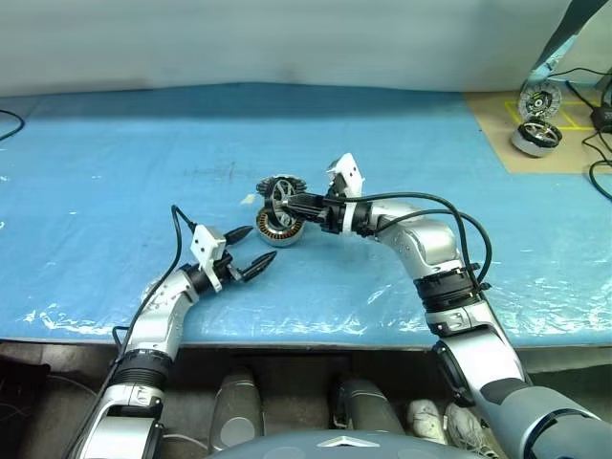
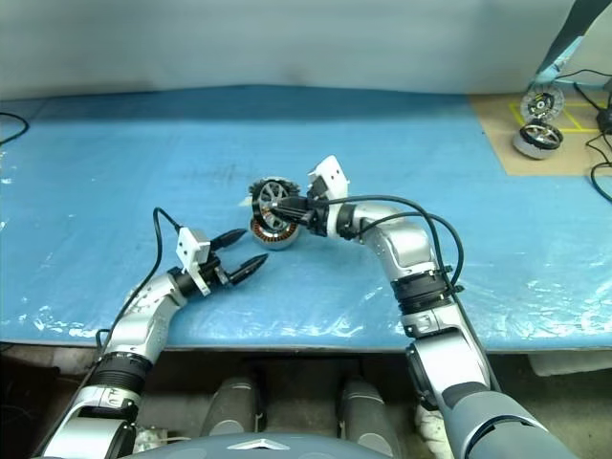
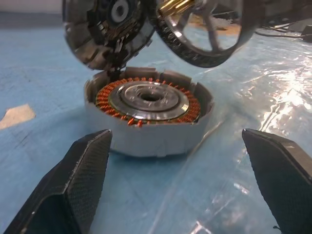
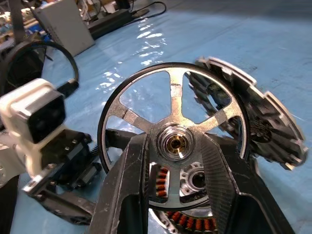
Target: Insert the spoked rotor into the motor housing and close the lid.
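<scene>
Here, spoked rotor [image 4: 173,122] pinched in right hand [image 4: 178,168], above motor housing [image 3: 148,112]

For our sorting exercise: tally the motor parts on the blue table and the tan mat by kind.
Spoked rotor: 1
Motor housing: 1
Lid: 1
Wheel-like motors on the tan mat: 2
Total: 5

No text, label, brand or number can be read anywhere here.
</scene>
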